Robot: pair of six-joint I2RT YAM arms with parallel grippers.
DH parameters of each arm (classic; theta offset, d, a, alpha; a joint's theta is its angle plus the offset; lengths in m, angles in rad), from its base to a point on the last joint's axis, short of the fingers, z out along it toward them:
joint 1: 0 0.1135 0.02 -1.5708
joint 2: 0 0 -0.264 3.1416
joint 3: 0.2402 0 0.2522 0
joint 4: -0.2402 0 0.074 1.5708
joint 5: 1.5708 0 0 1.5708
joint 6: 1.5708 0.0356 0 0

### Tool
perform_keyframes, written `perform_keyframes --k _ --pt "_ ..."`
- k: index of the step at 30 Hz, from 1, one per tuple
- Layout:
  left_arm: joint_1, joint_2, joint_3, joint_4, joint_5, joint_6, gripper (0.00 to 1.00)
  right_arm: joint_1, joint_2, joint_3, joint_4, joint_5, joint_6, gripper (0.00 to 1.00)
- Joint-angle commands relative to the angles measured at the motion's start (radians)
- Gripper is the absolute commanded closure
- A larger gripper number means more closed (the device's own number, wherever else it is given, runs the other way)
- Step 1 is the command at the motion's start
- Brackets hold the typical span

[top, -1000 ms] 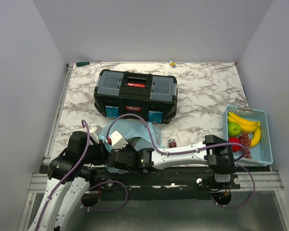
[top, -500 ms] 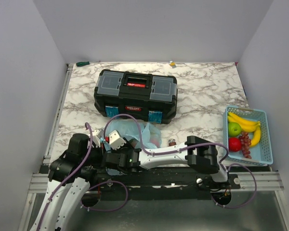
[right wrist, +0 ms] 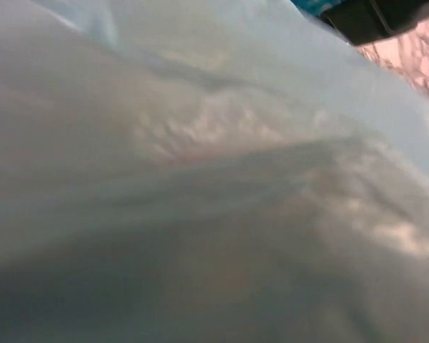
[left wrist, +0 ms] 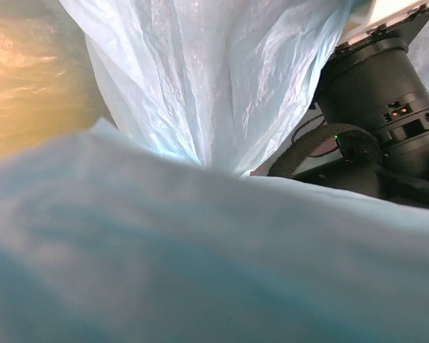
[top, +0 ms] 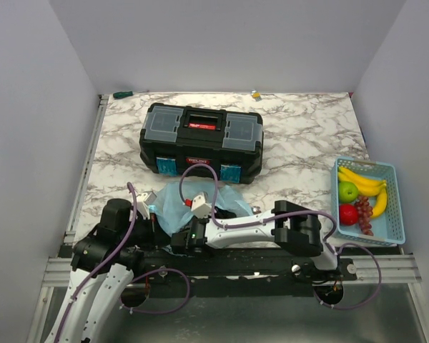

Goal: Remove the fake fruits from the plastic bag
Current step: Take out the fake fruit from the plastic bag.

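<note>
The light-blue plastic bag (top: 204,198) lies crumpled in front of the toolbox, near the table's front edge. My left gripper (top: 149,207) is at the bag's left edge. In the left wrist view the bag's film (left wrist: 200,86) covers the jaws, and an orange glow (left wrist: 21,78) shows through the plastic at upper left. My right gripper (top: 197,209) reaches from the right into the bag. The right wrist view shows mostly blurred bag film (right wrist: 200,143), with its fingers hidden. No fruit inside the bag shows clearly.
A black toolbox (top: 201,140) stands just behind the bag. A light-blue mesh basket (top: 393,214) at the right edge holds bananas (top: 365,184), a green apple (top: 348,191), a red apple (top: 348,214) and grapes. The right arm's wrist (left wrist: 379,107) is close beside the left gripper.
The right arm has moved its gripper rightward and its wrist has pushed farther into the bag. The bag has shifted and spread slightly to the right. The left arm has barely moved.
</note>
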Motion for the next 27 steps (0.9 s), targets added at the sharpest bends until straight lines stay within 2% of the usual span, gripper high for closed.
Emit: perform_keyframes --k 1,5,8,11,17,23,27 --pt "-0.004 0.019 0.013 0.019 0.022 -0.007 1.00 0.001 -0.012 -0.098 -0.088 0.027 0.123 0.50" --pt "-0.005 0.032 0.009 0.021 0.014 -0.021 1.00 -0.003 -0.052 -0.180 0.003 -0.024 0.124 0.49" --pt "-0.005 0.031 0.010 0.022 0.003 -0.027 1.00 -0.002 -0.078 -0.175 0.043 -0.041 0.090 0.48" --pt "-0.005 0.040 0.006 0.027 0.006 -0.028 1.00 0.019 -0.134 -0.133 0.173 -0.065 -0.066 0.45" --pt "-0.005 0.050 0.007 0.036 0.009 -0.026 1.00 0.026 -0.236 -0.161 0.563 -0.163 -0.363 0.39" --pt "-0.005 0.052 -0.002 0.057 0.027 -0.039 1.00 0.020 -0.179 -0.137 0.709 -0.139 -0.502 0.40" --pt "-0.005 0.065 -0.010 0.059 0.025 -0.036 1.00 -0.022 -0.125 -0.128 0.710 -0.118 -0.521 0.40"
